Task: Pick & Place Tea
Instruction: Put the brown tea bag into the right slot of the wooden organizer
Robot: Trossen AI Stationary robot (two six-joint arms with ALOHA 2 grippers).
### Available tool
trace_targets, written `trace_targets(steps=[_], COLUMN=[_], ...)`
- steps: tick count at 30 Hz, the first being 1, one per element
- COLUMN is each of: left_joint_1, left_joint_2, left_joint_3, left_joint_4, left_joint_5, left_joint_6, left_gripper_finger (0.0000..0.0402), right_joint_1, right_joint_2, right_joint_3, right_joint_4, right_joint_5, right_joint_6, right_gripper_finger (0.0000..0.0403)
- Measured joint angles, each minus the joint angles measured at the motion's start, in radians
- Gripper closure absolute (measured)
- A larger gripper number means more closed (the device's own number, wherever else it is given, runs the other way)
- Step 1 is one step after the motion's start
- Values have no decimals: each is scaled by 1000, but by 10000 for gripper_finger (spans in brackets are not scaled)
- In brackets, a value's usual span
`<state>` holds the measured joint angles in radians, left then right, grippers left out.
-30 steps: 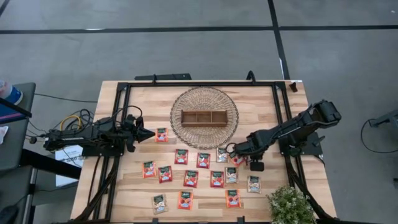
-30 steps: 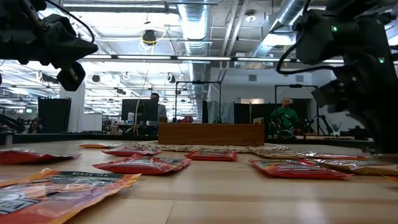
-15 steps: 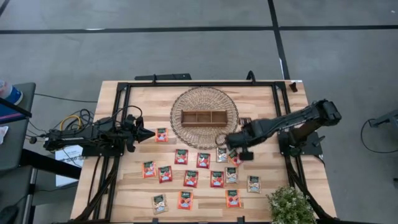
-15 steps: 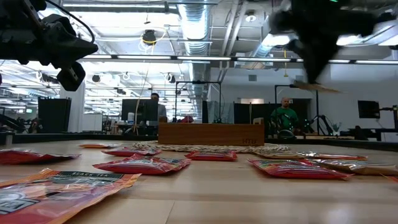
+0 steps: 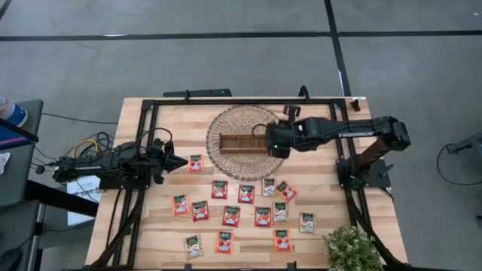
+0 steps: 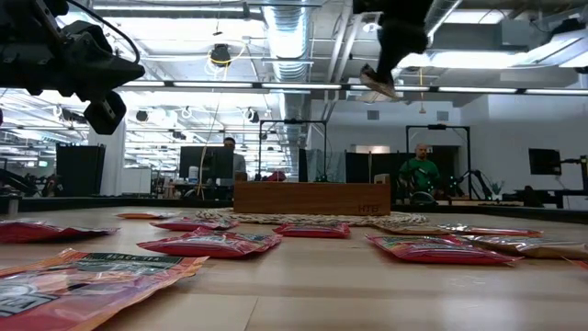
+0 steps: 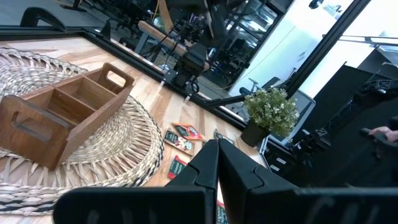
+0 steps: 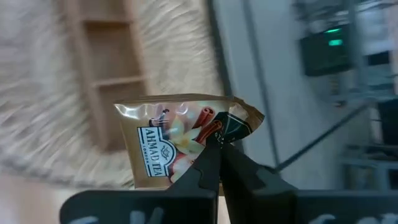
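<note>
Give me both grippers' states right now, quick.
Left gripper: shut, empty, parked at the table's left side.
Right gripper: shut on a tea sachet, held above the wooden tray.

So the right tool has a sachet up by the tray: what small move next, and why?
Probably lower it toward the wooden tray before letting go. The right tool, shut on a beige tea sachet, hangs high over the tray's right end, and its three compartments look empty.

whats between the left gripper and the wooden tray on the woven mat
In the high view, one red-orange tea sachet lies on the table between the shut left gripper and the brown three-compartment wooden tray, just off the round woven mat.
</note>
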<state>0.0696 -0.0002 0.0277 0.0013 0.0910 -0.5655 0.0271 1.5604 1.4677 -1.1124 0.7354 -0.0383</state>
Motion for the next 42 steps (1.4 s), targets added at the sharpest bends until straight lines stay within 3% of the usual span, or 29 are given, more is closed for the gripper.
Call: trace_targets(steps=[5,11,16,25,33,42], left_joint_1=[0,0,0,0,0,0], left_joint_2=[0,0,5,13,13,13], left_joint_3=[0,-1,-2,-2,-2,-2], left_joint_4=[0,4,6,7,8,8], left_joint_5=[0,0,-3,-5,-4,-4], left_joint_6=[1,34,38,39,47,48], left_gripper_finger=[402,402,402,402,402,402], right_joint_1=[24,41,23,-24,-29,-55], right_joint_2=[19,121,244,327,323,328], right_joint_3=[2,1,-1,-24,-111,-117], right_joint_4=[121,191,146,76,184,272], right_joint_5=[163,218,280,218,166,146], right_joint_6=[-77,-169,-68,167,161,89], right_gripper_finger=[403,403,403,403,403,403])
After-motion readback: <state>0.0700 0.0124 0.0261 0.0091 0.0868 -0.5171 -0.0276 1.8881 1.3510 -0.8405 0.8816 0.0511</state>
